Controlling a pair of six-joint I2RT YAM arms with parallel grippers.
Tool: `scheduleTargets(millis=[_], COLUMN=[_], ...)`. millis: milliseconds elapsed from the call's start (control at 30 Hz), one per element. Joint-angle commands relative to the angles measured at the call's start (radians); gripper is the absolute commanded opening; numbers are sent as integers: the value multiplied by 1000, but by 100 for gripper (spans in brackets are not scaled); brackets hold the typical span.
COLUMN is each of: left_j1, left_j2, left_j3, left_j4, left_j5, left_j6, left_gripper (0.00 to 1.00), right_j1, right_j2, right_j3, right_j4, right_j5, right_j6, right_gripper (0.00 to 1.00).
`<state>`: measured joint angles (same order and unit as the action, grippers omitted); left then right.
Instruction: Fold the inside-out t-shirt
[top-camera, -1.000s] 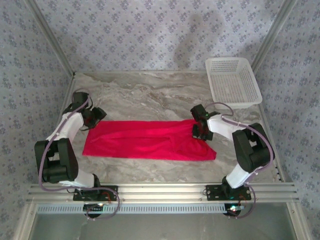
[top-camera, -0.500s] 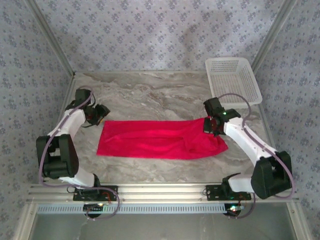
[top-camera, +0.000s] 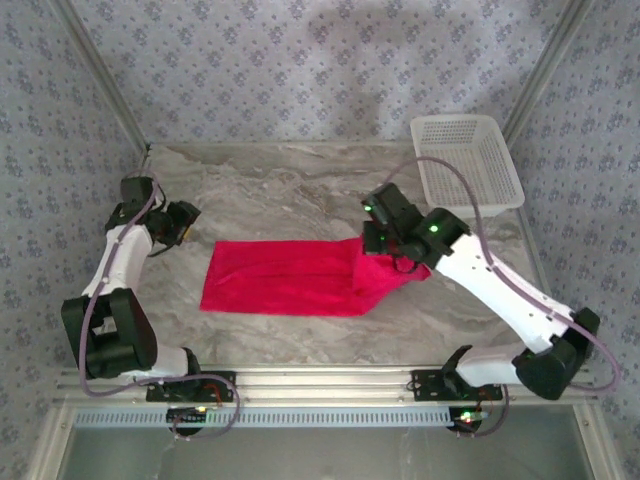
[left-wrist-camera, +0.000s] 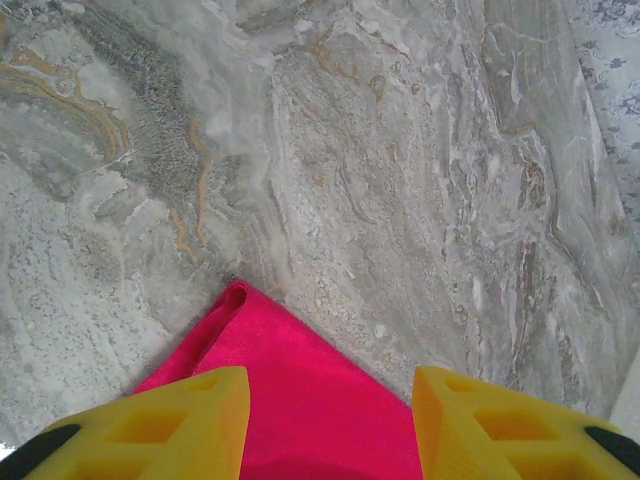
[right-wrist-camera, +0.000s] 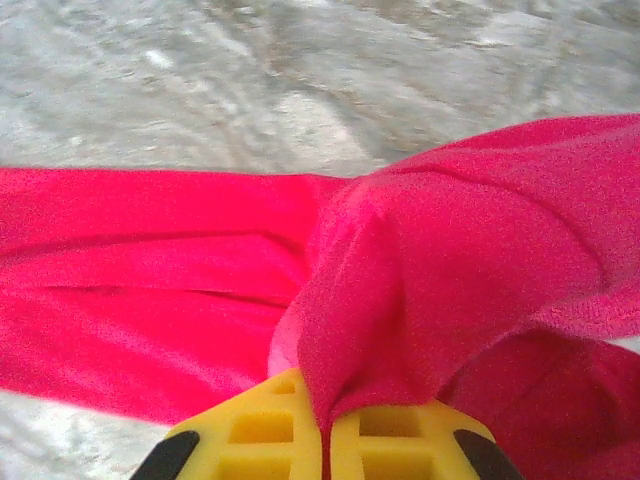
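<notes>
We log the right tool clamped on the t-shirt's right end, cloth bunched above it; left tool jaws apart, held well above the table, off to the left of the t-shirt's far-left corner.

No text, label, brand, no. or sign was legible anywhere in these views.
</notes>
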<state>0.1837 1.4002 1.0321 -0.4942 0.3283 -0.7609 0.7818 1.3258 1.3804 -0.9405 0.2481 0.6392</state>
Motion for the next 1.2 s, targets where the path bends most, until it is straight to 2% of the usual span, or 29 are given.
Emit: scheduleTargets(millis=[0, 167, 367, 500, 633, 700, 833, 900, 967, 1033, 1167], left_j1=[12, 48, 99, 121, 133, 141, 160, 169, 172, 172, 151], left_j2=[-32, -47, -53, -40, -20, -11, -9, -12, -18, -30, -50], left_j3=[-28, -53, -95, -123, -144, -151, -174, -178, -178, -184, -218], left_j4=[3, -4, -1, 10, 25, 28, 46, 45, 46, 58, 114], left_j5=[40, 54, 58, 70, 77, 78, 79, 78, 77, 82, 136], left_j6=[-13, -5, -7, -12, -12, -12, -17, -13, -3, 4, 2], left_gripper=[46, 47, 47, 47, 47, 47, 47, 47, 47, 47, 48], right_j1=[95, 212, 304, 337, 339, 340, 343, 351, 354, 349, 308], right_j2=[97, 296, 527, 670, 828, 905, 1079, 1104, 1052, 948, 674], right_j3=[117, 318, 546, 687, 815, 876, 1113, 1210, 1198, 1082, 592], right_j4=[-13, -18, -26, -31, -12, -7, -90, -155, -183, -163, 34], right_j5=[61, 67, 21, -2, -88, -155, -286, -302, -274, -219, -178], right_j6=[54, 20, -36, -81, -109, -113, -93, -94, -115, -120, -76], right_gripper=[4, 4, 4, 4, 5, 12, 43, 47, 55, 59, 60])
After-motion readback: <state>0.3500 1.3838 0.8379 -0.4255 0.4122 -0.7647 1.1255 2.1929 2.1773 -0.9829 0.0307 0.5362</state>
